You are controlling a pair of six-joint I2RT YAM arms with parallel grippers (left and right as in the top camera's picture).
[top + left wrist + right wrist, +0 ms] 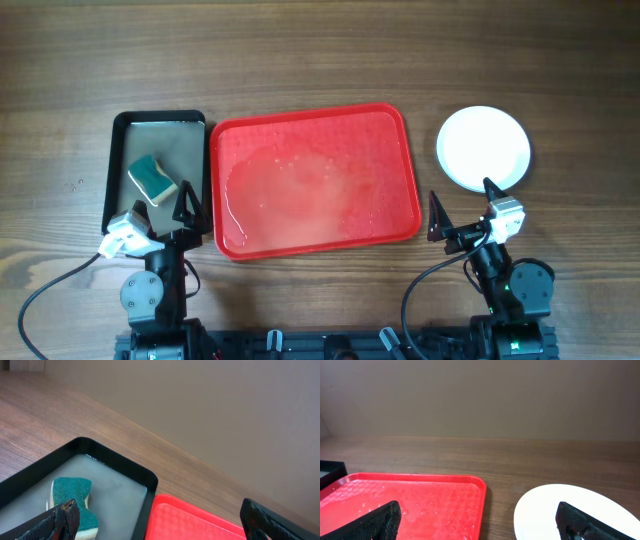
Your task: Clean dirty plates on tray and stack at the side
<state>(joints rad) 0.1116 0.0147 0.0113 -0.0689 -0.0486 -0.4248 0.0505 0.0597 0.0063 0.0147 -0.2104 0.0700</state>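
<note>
At table's right side, only 1 white plate (pixel 483 148) shows from overhead. Can't tell if others lie under it, and the rt wrist view cuts off its near edge. Red tray (pixel 315 180) sits centre, wet w/ droplets. Counts: 1 plate seen, 1 red tray, 1 black tray (pixel 112 180), 1 teal sponge (pixel 152 178) in it, partly behind a finger in the left wrist view. Both arms are raised at the near edge, pointing away. Left gripper (pixel 159 507) has jaws spread, holding nothing; right gripper (pixel 479 510) is the same.

The wooden tabletop (pixel 320 60) carries one large red rectangular plastic tray (pixel 312 112), one smaller black tray (pixel 112 170), one green sponge (pixel 152 178) and one visible round white plate (pixel 483 148).
</note>
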